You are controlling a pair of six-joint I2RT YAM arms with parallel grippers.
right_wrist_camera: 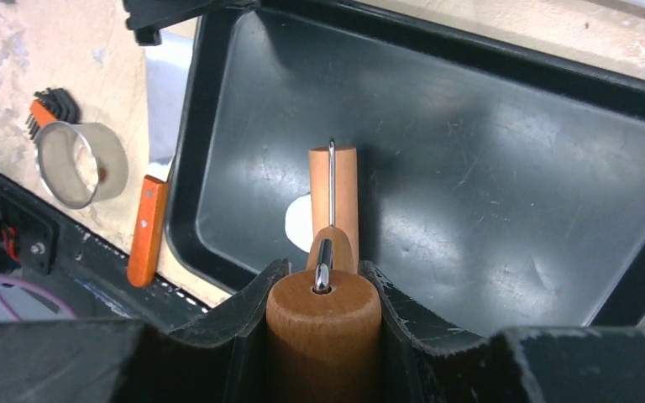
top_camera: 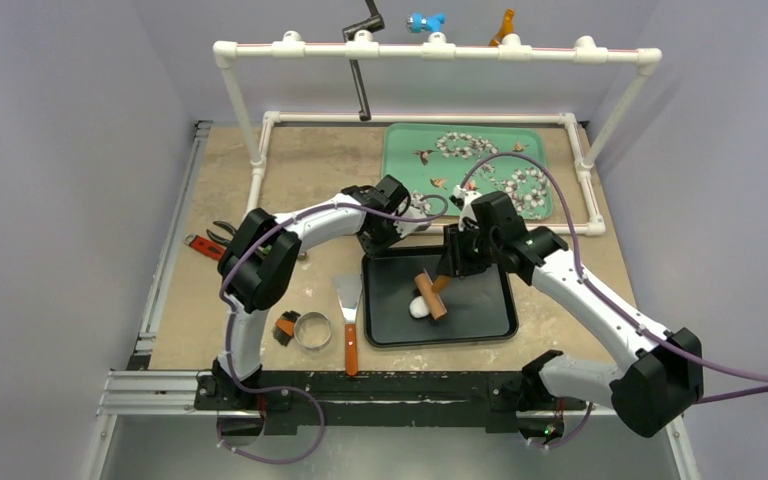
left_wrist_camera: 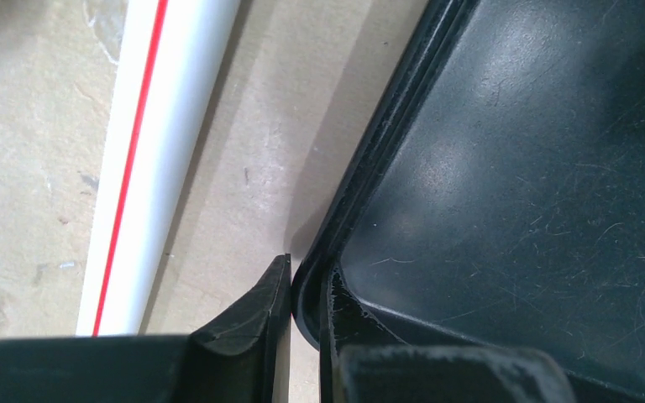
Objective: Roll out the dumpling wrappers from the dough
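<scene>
Pinching the far-left corner of the black tray with the left gripper: one finger outside the rim on the table side, the other inside the wall, drawn together on the lip with no gap showing. Clamping the round wooden handle of a rolling pin in the right gripper, fingers pressed to both sides of the handle. Pointing the roller away from the wrist, tilted down into the tray, with its lower part resting on a white dough piece. Found on the tray floor, left of the middle, partly hidden under the roller; seen from above as a small rounded lump.

On the table, left of the black tray: a scraper with an orange handle, just beside the tray's left wall; next to it a metal ring cutter standing on its rim; a hex key set just beside the cutter. Beyond the black tray: a teal tray printed with white flower clusters, lying inside a white PVC pipe frame.
</scene>
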